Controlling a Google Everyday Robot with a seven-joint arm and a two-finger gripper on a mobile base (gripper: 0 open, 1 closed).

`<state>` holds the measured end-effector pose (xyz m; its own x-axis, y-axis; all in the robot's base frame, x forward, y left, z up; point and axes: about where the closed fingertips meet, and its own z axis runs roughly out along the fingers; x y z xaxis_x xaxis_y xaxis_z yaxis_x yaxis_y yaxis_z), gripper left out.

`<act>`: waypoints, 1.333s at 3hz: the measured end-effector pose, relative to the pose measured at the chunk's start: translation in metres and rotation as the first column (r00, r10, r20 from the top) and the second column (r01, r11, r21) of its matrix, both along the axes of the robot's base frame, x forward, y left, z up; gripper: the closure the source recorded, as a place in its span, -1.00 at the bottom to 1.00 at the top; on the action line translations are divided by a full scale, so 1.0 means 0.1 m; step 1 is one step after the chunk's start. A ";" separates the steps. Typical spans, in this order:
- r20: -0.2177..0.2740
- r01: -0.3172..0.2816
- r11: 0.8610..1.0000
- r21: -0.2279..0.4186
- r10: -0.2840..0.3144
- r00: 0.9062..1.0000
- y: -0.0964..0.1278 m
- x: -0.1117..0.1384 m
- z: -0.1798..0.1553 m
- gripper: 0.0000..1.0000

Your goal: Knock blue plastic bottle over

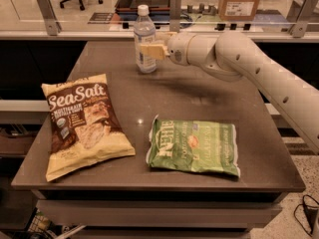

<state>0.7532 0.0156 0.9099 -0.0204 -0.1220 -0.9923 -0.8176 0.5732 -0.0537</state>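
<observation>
The blue plastic bottle (144, 40) is a slim clear pale-blue bottle with a white cap. It stands upright at the far middle of the dark table (194, 91). My gripper (151, 51) reaches in from the right on a white arm (239, 63). Its cream fingers reach around the bottle at mid height.
A brown and cream Sea Salt chip bag (82, 123) lies flat at the near left. A green chip bag (194, 146) lies flat at the near right. A glass rail with metal posts (174, 11) runs behind the table's far edge.
</observation>
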 end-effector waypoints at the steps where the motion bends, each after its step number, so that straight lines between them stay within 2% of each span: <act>1: 0.000 -0.004 1.000 0.000 0.004 1.000 0.03 0.00 0.00 0.72; 2: -0.001 -0.011 1.000 -0.001 0.011 1.000 0.08 0.00 0.02 1.00; 4: 0.007 0.020 1.000 -0.008 -0.020 1.000 -0.17 0.02 0.28 1.00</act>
<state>0.7555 -0.0015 0.9381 -0.0157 -0.1299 -0.9914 -0.8057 0.5888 -0.0644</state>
